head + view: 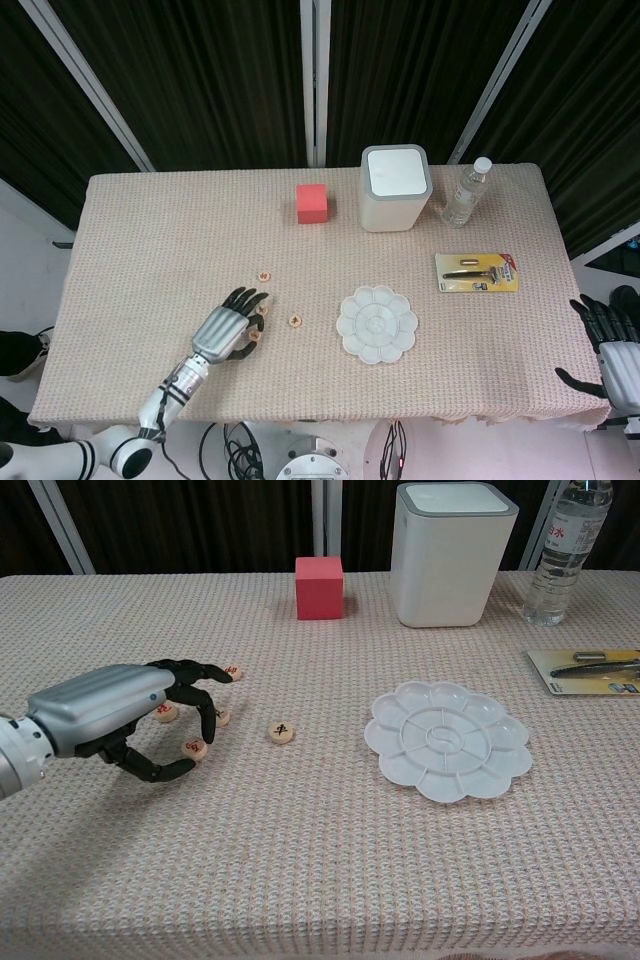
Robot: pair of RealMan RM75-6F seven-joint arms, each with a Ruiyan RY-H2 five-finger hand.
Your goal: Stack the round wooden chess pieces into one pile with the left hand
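Several round wooden chess pieces lie on the left of the woven cloth. My left hand (224, 331) (108, 713) hovers over them, fingers curled down. One chess piece (193, 747) (256, 336) sits pinched between its thumb and a fingertip. Another piece (165, 712) shows under the palm, and one (221, 717) (262, 310) lies just beside the fingertips. A further piece (234, 672) (263, 274) lies beyond the hand, and a lone one (281, 732) (296, 320) lies to its right. My right hand (608, 335) hangs off the table's right edge, fingers apart, holding nothing.
A white flower-shaped palette (447, 739) lies right of the pieces. A red cube (319, 587), a white bin (450, 552) and a water bottle (563, 552) stand along the back. A packaged tool (592, 670) lies at the right.
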